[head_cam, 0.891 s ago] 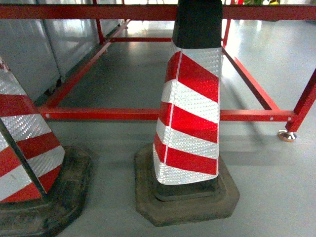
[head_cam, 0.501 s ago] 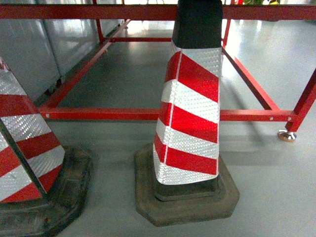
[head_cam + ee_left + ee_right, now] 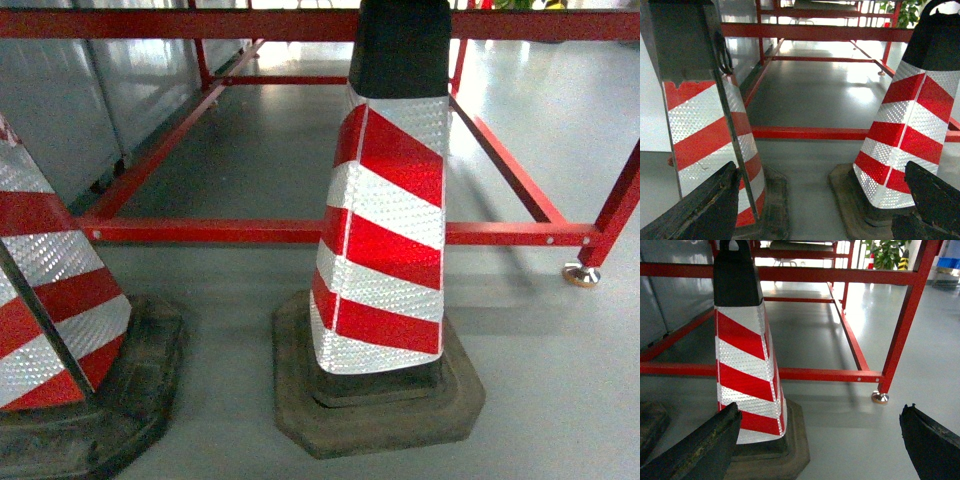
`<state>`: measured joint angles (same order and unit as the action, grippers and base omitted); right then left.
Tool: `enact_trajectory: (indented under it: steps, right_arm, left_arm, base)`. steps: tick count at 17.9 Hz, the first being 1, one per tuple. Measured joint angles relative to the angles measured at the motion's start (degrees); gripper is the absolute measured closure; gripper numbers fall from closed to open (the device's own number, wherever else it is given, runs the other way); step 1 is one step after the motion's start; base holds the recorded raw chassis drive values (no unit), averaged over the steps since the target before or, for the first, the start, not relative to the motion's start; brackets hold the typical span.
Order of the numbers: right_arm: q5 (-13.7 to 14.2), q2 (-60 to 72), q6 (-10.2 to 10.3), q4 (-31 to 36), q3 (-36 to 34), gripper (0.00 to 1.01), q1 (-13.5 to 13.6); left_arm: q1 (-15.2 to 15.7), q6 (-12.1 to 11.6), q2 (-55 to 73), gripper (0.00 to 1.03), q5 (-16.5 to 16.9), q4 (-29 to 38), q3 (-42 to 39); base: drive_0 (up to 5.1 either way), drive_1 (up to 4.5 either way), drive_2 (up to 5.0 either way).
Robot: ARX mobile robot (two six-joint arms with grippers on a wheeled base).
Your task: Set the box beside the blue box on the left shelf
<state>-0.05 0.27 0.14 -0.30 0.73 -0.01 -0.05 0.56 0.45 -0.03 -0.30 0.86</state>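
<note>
Ahead of both grippers: two striped cones (image 3: 385, 240) and a red frame (image 3: 300, 232) on the grey floor.
Change: almost none across the head views; the robot appears parked, task not begun.
Left gripper (image 3: 820, 210): wide, empty.
Right gripper (image 3: 822, 442): wide, empty.
Box, shelf: blue boxes far off; the red frame is a shelf rack.

From my head view the middle cone (image 3: 385, 230) loses its top at the upper edge, and the left cone (image 3: 50, 290) is cut by the left edge. I see only the finger tips (image 3: 700, 210) at the bottom corners of both wrist views.
</note>
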Motion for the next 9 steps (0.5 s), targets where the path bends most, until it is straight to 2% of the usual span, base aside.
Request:
enact_trajectory:
  steps: [9]
  right_arm:
    - [0.0, 0.0, 0.1, -0.1, 0.0, 0.03, 0.0]
  left_arm:
    - [0.0, 0.0, 0.0, 0.05, 0.0, 0.0, 0.0]
  base:
    - [0.0, 0.00, 0.0]
